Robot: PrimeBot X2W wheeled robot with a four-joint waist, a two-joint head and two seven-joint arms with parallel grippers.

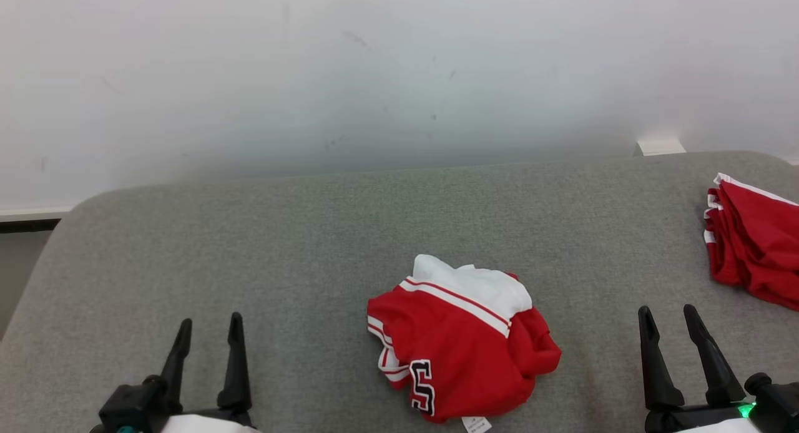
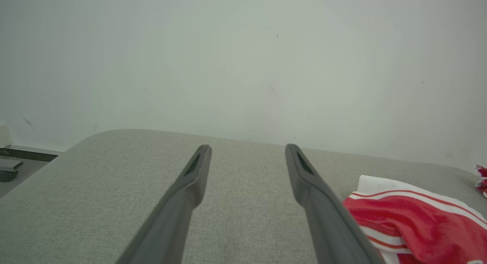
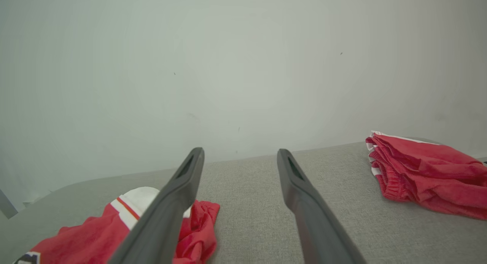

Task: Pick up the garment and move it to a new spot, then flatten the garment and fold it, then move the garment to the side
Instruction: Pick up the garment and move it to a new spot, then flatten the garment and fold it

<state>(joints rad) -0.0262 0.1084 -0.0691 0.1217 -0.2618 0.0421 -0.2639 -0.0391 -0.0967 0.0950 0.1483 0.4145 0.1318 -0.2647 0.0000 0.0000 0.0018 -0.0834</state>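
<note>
The garment (image 1: 462, 339), red with white panels and stripes, lay crumpled in a heap on the grey padded surface (image 1: 281, 246), near its front edge and roughly midway between the two grippers. A black-and-white printed figure (image 1: 423, 386) showed on its front fold, and a small white label (image 1: 476, 424) stuck out beneath it.

The left gripper (image 1: 210, 321) stood well to the garment's left, its two dark fingers spread wide with nothing between them. The right gripper (image 1: 666, 311) stood to the garment's right, somewhat nearer, also fully spread and holding nothing. Neither touched the cloth.

The left wrist view looked along the left gripper (image 2: 248, 147) at bare grey fabric, with the garment's striped edge (image 2: 418, 222) beside its right finger at the lower right. In the right wrist view the garment (image 3: 95, 233) lay at the lower left, partly behind the left finger of the right gripper (image 3: 240, 151).

A second red garment (image 1: 755, 246), loosely folded, lay at the far right of the surface, well apart from the first; the right wrist view showed its gathered waistband (image 3: 384, 172). A pale, lightly marked wall (image 1: 374, 77) stood behind.
</note>
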